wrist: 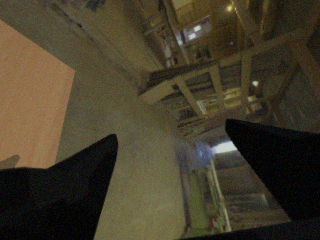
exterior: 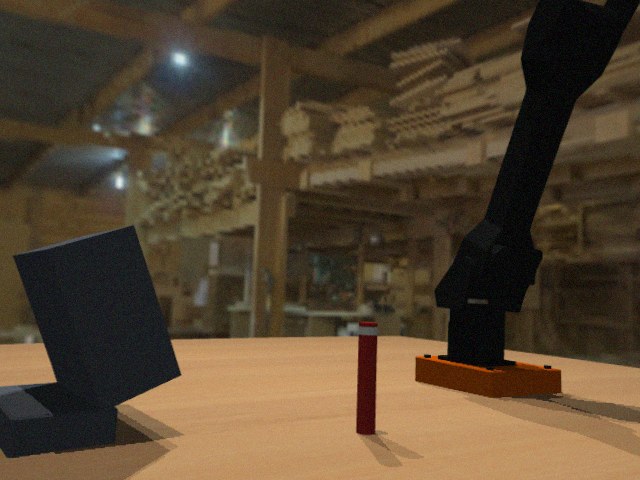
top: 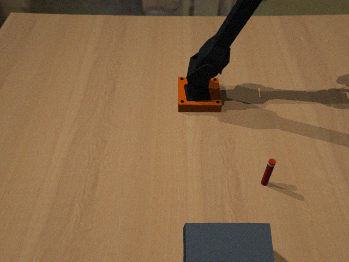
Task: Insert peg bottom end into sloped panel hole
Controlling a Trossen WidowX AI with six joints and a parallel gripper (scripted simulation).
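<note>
Red peg (top: 268, 172) is standing upright on the wooden table (top: 98, 126), right of centre in the top view, its red top end facing up and its shadow trailing toward the lower right. Dark blue sloped panel (top: 228, 242) is sitting at the bottom edge of that view, below and left of the peg, well apart from it; in the exterior view the panel (exterior: 98, 315) is leaning back at the left of the frame on its low base, and its hole is not showing from either angle. Black arm (top: 222, 45) is rising from the orange base plate (top: 181, 105) near the frame's centre and running out past the top edge. Gripper (wrist: 172, 165) is appearing only in the wrist view: two dark fingers spread wide, nothing between them, pointing off past the table's edge toward the blurred room beyond.
</note>
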